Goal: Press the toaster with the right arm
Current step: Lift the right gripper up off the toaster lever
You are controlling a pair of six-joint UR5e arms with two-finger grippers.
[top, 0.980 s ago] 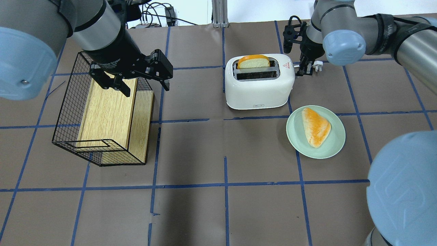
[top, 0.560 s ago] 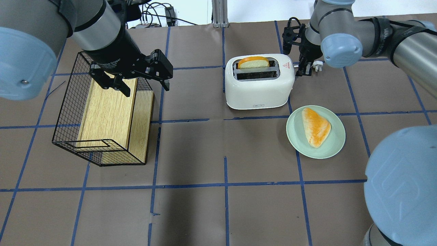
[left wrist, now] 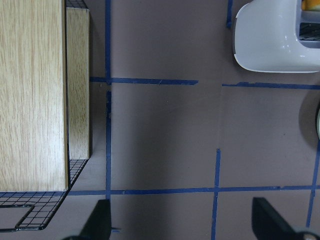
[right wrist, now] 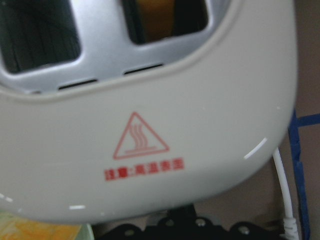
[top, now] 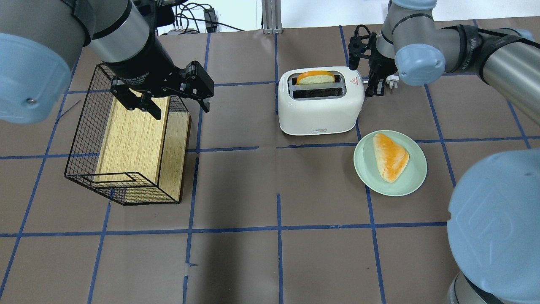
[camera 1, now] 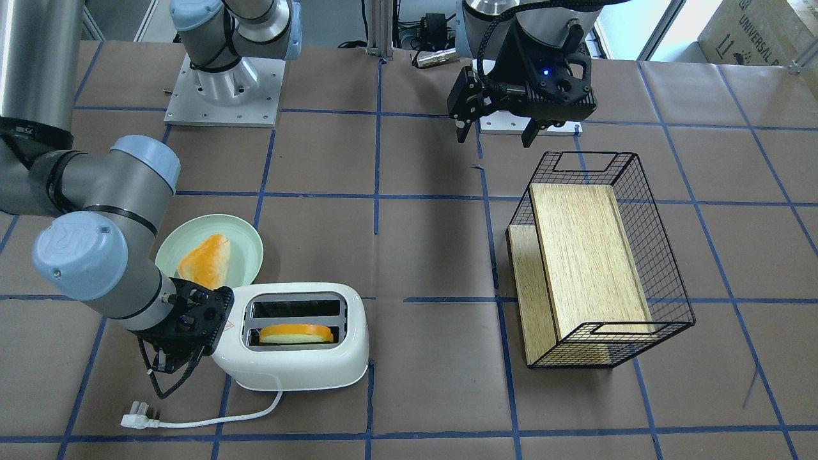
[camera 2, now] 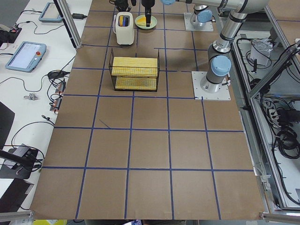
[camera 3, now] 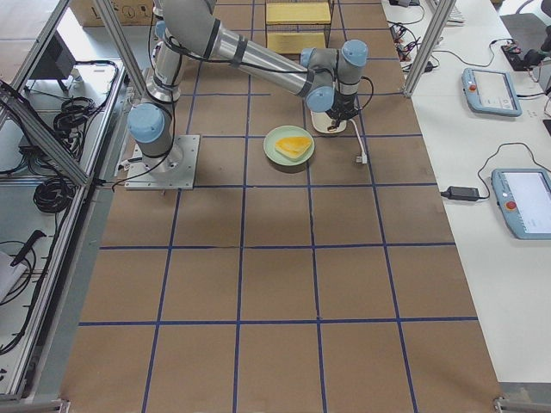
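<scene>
The brown papered table [top: 236, 261], crossed by blue tape lines, carries everything; the right arm [top: 502, 63] reaches in across its far right part and bends down at the wrist, while the left arm [top: 122, 33] hangs over the left part; under that arm lies a black wire basket [top: 78, 126] tipped on its side, with a wooden board [top: 130, 139] inside it; the left gripper [top: 179, 105] hovers over the basket's far end, its fingers spread wide and nothing between them; the toaster [top: 320, 114] stands upright, right of the table's middle and toward its far side, just beyond a pale green plate [top: 415, 177]; the right gripper [top: 374, 82] is low at the toaster's right-hand end, close against the white shell, its jaws closed, though whether it touches cannot be told; a triangular piece of bread [top: 390, 156] lies on the plate; a slice [top: 315, 77] sits in the toaster slot farther from the robot, its orange crust showing above the rim; the white cord [camera 1: 223, 418] trails from the toaster across the table to its plug [camera 1: 134, 420]; the red warning sticker [top: 354, 81] is on the top near the gripper.
</scene>
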